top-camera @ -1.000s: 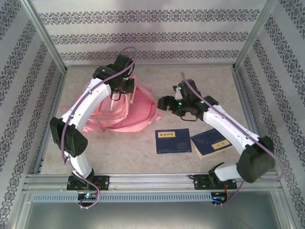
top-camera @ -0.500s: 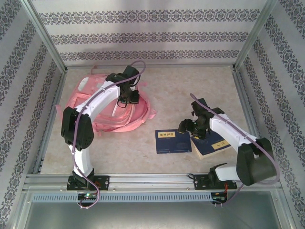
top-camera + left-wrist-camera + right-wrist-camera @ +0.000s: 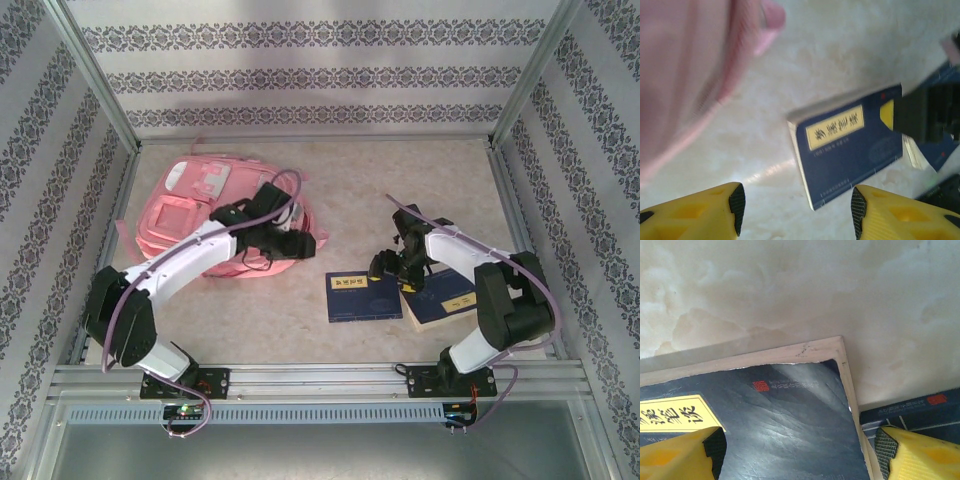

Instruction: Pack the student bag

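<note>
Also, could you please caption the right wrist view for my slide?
Open right gripper hovers over the corner of a dark blue book on the table.

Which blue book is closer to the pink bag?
The left blue book, lying square; the other blue book sits tilted, farther from the student bag.

Student bag (image 3: 185, 215) – soft matt cloth; book (image 3: 790, 430) cover glossy paper – table (image 3: 790, 290) smooth, faintly shiny.

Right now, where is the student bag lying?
Top external view: the student bag lies at the far left of the table, the left gripper by its right edge, a blue book further right.
</note>
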Robot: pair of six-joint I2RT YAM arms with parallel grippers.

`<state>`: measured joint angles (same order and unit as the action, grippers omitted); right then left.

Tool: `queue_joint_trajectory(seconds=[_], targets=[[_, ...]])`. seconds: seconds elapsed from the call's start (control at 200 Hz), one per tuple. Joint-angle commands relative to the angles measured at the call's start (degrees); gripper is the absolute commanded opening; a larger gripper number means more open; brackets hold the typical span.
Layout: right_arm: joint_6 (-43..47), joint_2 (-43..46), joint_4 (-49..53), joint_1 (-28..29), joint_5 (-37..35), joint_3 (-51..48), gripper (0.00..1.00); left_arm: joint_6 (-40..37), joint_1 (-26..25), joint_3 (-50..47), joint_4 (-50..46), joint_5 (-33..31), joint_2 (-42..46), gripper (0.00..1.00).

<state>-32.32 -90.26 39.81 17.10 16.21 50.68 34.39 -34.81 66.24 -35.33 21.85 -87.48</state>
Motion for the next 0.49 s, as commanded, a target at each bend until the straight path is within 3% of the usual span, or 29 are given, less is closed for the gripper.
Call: queue_joint_trajectory(seconds=[0.0,0.15,0.49], targets=[[1.3,-2.0,-1.1,3.1,3.0,1.7,0.79,6.8,-2.2,-6.4,7.4,3.4,-1.0,0.59],[2.0,-0.9,2.3,7.4,-0.2,3.3,0.79,6.5,-4.0,-8.8,7.8,2.2,-3.8,0.59],[5.0,-3.5,3.7,9.6,-2.6,1.1,0.79,5.5,-5.5,-9.1,7.3,2.7,-10.6,0.58]])
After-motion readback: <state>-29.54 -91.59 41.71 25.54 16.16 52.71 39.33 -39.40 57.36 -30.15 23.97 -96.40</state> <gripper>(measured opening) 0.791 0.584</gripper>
